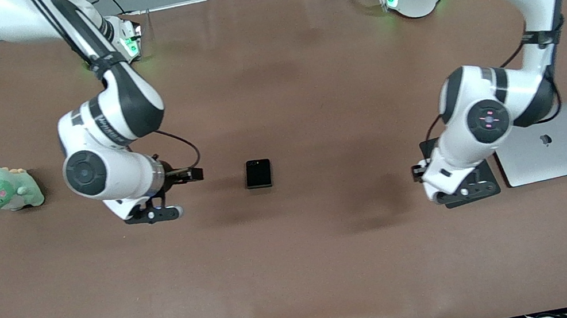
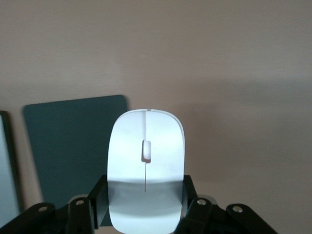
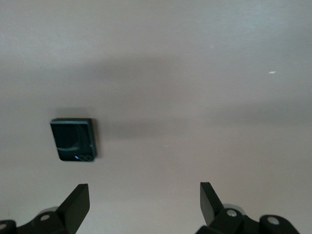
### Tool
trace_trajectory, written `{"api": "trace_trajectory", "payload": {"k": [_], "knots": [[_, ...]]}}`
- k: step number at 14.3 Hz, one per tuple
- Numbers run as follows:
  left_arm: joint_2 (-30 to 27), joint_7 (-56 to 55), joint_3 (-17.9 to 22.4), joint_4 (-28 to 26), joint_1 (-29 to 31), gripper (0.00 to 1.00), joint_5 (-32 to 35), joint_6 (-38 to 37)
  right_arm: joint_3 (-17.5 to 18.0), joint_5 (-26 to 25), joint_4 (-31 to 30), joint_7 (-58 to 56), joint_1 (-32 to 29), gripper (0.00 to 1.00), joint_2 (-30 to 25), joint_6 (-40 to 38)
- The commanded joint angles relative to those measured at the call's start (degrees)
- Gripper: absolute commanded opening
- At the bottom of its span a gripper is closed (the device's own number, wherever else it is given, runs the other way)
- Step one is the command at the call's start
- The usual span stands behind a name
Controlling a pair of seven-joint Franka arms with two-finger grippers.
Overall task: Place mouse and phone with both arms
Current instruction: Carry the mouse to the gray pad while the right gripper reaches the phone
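Observation:
My left gripper [image 1: 464, 190] is over the dark-grey pad [image 1: 486, 170], toward the left arm's end of the table. In the left wrist view it [image 2: 145, 191] is shut on the white mouse [image 2: 146, 146], one finger on each side. The arm hides most of the mouse in the front view. The black phone [image 1: 258, 173] lies flat near the table's middle and also shows in the right wrist view [image 3: 73, 140]. My right gripper [image 1: 153, 214] is open and empty [image 3: 145, 195], beside the phone toward the right arm's end.
A closed silver laptop [image 1: 549, 144] lies beside the pad [image 2: 68, 146] at the left arm's end. A green dinosaur plush [image 1: 1, 188] lies at the right arm's end. The brown table cover [image 1: 303, 272] is bare nearer the front camera.

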Motion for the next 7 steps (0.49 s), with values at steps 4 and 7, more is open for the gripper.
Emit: {"api": "trace_trajectory", "payload": {"k": [4, 7], "knots": [[-0.01, 6.23, -0.89, -5.34, 7.87, 0.44, 1.16, 4.77, -0.29, 0.52, 0.72, 6.95, 6.52, 1.0, 6.17, 9.52], [1.57, 7.46, -0.8, -8.6, 9.64, 0.44, 1.08, 11.19, -0.21, 0.61, 0.72, 7.56, 8.37, 1.0, 9.08, 12.08]]}}
